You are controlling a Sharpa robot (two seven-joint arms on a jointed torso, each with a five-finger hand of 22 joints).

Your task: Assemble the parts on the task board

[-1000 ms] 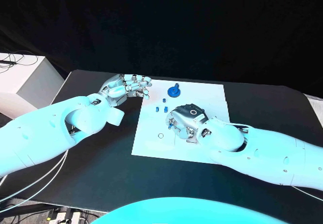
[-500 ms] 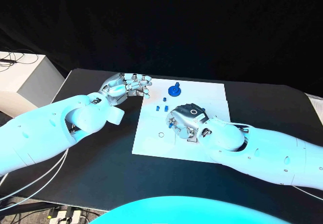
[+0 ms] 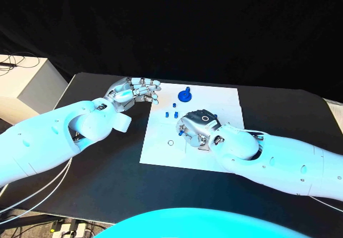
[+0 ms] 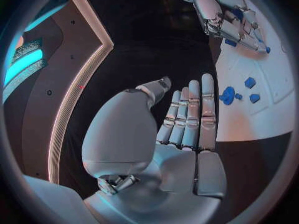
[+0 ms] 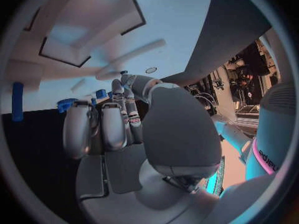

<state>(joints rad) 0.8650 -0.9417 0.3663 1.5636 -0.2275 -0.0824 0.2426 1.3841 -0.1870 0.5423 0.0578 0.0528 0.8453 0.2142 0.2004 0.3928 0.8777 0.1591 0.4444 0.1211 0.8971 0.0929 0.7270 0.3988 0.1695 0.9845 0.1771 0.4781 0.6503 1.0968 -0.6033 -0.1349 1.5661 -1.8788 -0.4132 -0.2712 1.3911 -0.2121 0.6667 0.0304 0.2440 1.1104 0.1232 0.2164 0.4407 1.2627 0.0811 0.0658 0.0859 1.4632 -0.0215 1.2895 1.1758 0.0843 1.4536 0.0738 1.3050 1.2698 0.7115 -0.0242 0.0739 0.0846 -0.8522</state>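
Head view: I see the white board (image 3: 214,99) in the middle of the black table (image 3: 107,183). My left hand (image 3: 134,91) hovers at the board's far left corner, fingers nearly straight, nothing visible in them. My right hand (image 3: 198,130) sits over the board's middle, knuckles up, a small blue part (image 3: 181,133) at its fingertips; I cannot tell if it is gripped. A blue wheel-shaped part (image 3: 186,96) stands near the far edge, small blue pegs (image 3: 171,114) lie between the wheel and the right hand.

Left wrist view: the left hand (image 4: 181,129) has straight fingers, holding nothing, beside the board (image 4: 249,119).

Right wrist view: the right hand (image 5: 118,129) points fingers at the board (image 5: 174,15); a blue peg (image 5: 17,101) lies apart.
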